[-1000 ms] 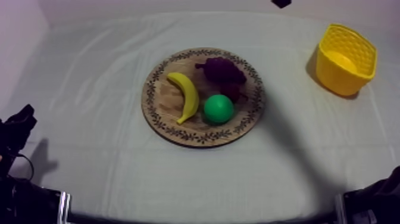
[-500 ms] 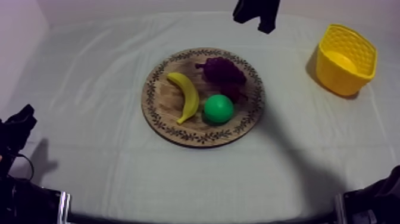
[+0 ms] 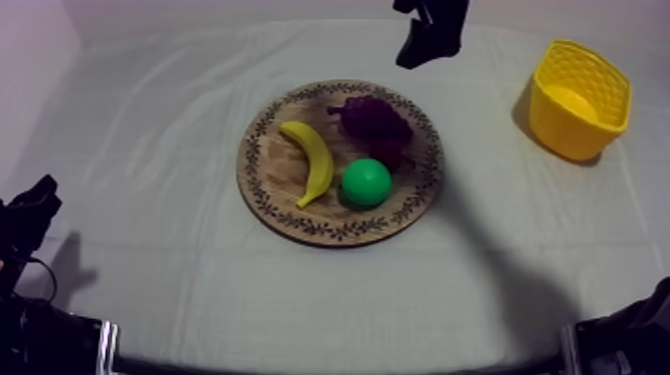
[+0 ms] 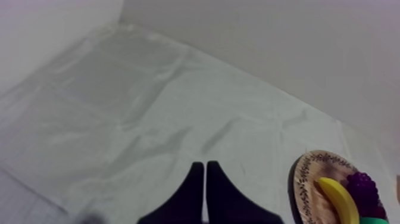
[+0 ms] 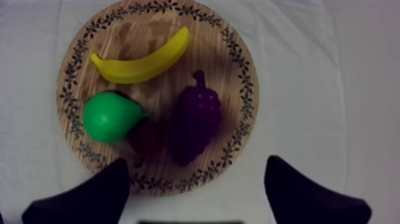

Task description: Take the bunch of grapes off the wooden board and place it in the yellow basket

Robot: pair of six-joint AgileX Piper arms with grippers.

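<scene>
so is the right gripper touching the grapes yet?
Apart. Right wrist view: the right gripper is open, bare wooden board showing between each finger and the bunch of grapes.

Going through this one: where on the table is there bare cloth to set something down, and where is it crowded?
Bare cloth lies between the wooden board and the yellow basket, in front of the board, and at its left. The board is crowded: banana, pear, bunch of grapes and small red fruit lie close together. The right gripper hangs open by its far rim.
</scene>
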